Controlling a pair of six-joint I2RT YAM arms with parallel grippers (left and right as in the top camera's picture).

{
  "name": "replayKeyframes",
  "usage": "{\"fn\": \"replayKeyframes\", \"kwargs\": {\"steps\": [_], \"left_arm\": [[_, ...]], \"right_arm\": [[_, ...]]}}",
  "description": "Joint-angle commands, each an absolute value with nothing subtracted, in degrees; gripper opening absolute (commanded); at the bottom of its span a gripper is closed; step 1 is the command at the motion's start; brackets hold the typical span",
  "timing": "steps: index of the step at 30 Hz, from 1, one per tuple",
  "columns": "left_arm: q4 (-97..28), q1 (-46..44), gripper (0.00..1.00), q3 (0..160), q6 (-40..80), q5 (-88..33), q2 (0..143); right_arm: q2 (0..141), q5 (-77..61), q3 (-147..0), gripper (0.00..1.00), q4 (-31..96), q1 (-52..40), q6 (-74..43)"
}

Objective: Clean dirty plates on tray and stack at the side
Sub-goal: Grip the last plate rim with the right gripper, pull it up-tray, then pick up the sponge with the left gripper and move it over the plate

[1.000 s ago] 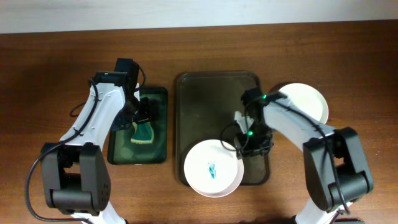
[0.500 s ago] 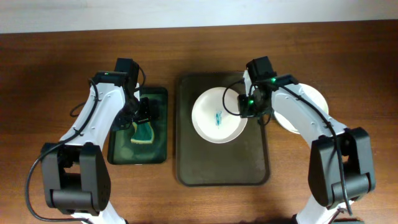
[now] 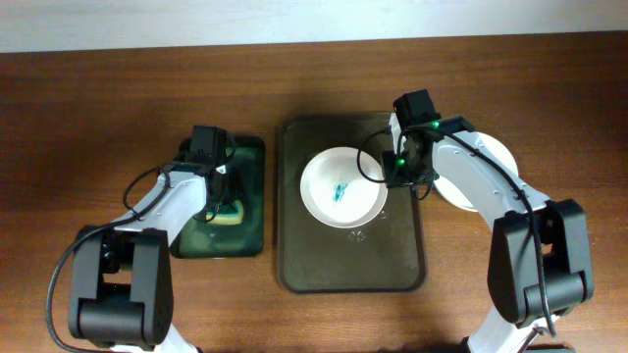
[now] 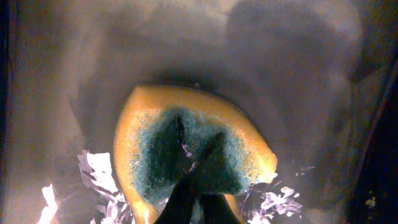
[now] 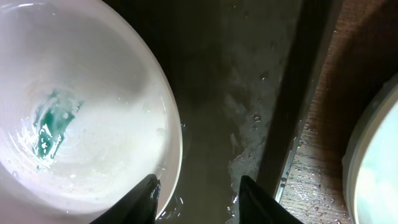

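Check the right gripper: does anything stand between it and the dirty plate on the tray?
Nothing visible does. The right gripper hangs open directly beside the dirty plate, one fingertip at the plate's right rim, above the wet floor of the tray. No other object lies between them.

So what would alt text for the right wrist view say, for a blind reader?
A white plate with a teal smear at its centre sits on a wet dark tray, its rim between the fingers of the open right gripper. A second white plate shows at right on the wooden table.
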State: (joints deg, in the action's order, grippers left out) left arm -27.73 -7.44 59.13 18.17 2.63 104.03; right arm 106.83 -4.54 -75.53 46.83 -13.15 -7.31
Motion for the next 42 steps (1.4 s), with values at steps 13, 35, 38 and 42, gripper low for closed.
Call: {"fn": "replayKeyframes", "kwargs": {"steps": [13, 35, 38, 42], "left_arm": [[-39.55, -7.88, 0.4, 57.82, 22.48, -0.95, 104.22], [-40.32, -24.62, 0.0, 88.42, 19.0, -8.49, 110.24], [-34.76, -29.39, 0.0, 88.42, 20.25, -18.7, 119.72], [-31.66, -34.13, 0.0, 88.42, 25.32, -23.77, 128.77]], "right_arm": [[107.09, -4.03, -75.96, 0.45, 49.54, -13.04, -9.54], [118.78, -25.06, -75.92, 0.04, 41.93, -7.53, -3.88], [118.78, -25.06, -75.92, 0.04, 41.71, -7.53, -3.86], [118.78, -25.06, -75.92, 0.04, 41.71, -7.53, -3.88]]}}
